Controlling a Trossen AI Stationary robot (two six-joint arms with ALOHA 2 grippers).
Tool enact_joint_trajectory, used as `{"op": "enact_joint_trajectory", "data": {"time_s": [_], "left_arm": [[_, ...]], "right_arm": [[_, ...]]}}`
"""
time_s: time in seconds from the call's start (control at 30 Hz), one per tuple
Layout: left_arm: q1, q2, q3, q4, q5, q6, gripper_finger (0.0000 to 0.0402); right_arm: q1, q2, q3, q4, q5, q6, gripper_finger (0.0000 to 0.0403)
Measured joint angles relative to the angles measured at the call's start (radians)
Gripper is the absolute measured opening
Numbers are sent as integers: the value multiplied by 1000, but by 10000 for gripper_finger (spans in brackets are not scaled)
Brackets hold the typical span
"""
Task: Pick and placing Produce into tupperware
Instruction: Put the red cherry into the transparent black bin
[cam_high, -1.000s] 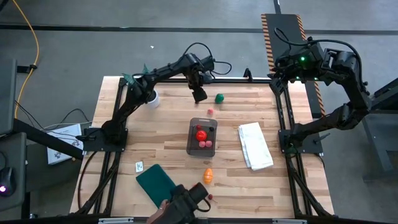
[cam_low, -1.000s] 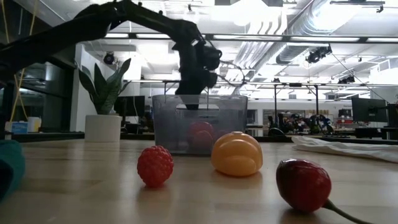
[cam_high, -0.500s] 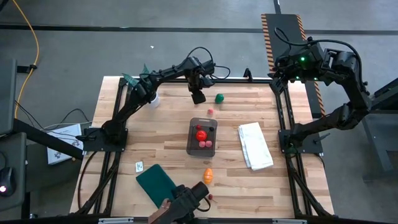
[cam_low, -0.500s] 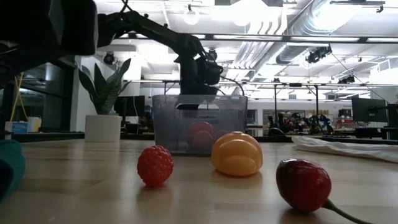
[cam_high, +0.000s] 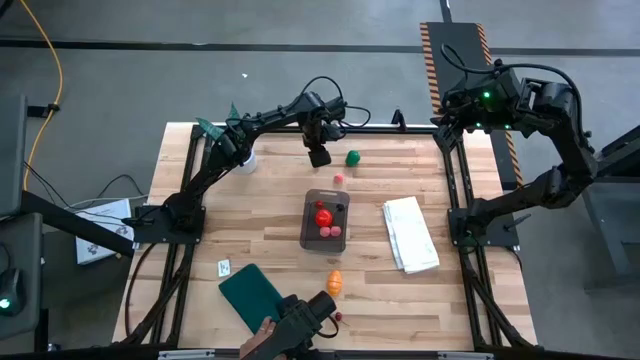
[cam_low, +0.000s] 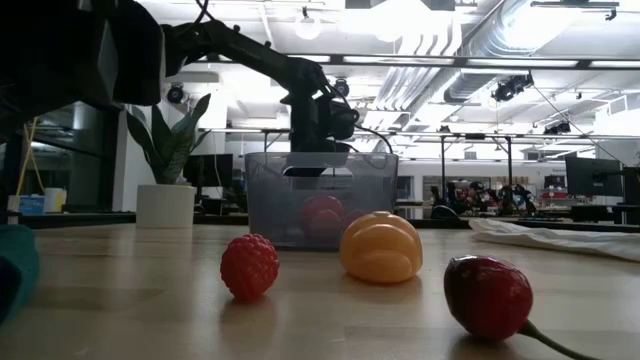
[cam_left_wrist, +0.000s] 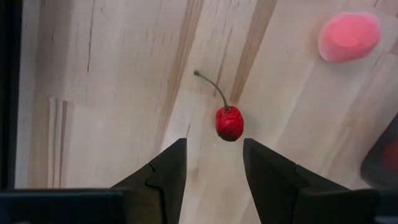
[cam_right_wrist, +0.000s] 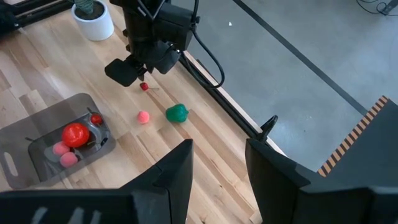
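- The tupperware (cam_high: 325, 220) sits near the middle of the table (cam_high: 190, 250), open side up, so produce can be dropped in from above. It already holds a red ball (cam_high: 323, 216), two pink pieces (cam_high: 331, 232) and what looks like one small red bit at the far end.
- Six pieces are visible outside it: a cherry (cam_left_wrist: 229, 122) with a stem, a pink piece (cam_high: 338, 179) and a green round one (cam_high: 352, 157) on the far side; an orange one (cam_high: 334, 282), a raspberry (cam_low: 249, 266) and a dark red piece (cam_low: 487, 296) on the near side.
- The left gripper (cam_left_wrist: 214, 163) hangs above the cherry, fingers partly spread and holding nothing, the fruit lying just ahead of the gap. This looks like lining up for a pick.
- The right gripper (cam_right_wrist: 217, 167) is parked high off the table's far right corner, fingers partly spread and empty, looking down on the work; that arm seems to be waiting.
- Off to the sides lie one folded white cloth (cam_high: 410, 234), one dark green cloth (cam_high: 250, 295), and one potted plant (cam_low: 167, 180), none in the way of the picks.
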Motion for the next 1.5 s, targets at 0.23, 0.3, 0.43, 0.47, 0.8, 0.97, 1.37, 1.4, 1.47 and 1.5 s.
{"op": "enact_joint_trajectory", "data": {"time_s": [0.23,0.3,0.43,0.47,0.8,0.97,1.37,1.4,1.47,1.5], "left_arm": [[-2,30,0,-1,1,-2,145],[-2,32,0,-3,1,-4,145],[-7,32,0,17,11,-2,145],[-7,32,0,16,16,0,145],[-14,53,0,10,55,10,145],[-15,56,0,20,41,10,145],[-19,71,1,20,26,6,145],[-20,74,1,19,23,4,145],[-20,77,-1,9,20,4,145],[-21,77,-1,15,19,3,145]], "right_arm": [[0,0,0,0,0,-7,140],[0,0,0,0,0,-7,140],[0,0,0,0,0,-7,140],[0,0,0,0,0,-7,140],[0,0,0,0,0,-5,140],[0,0,0,0,0,0,140],[0,0,0,0,0,0,140],[0,0,0,0,0,0,140],[0,0,0,0,0,0,140],[0,0,0,0,0,0,140]]}}
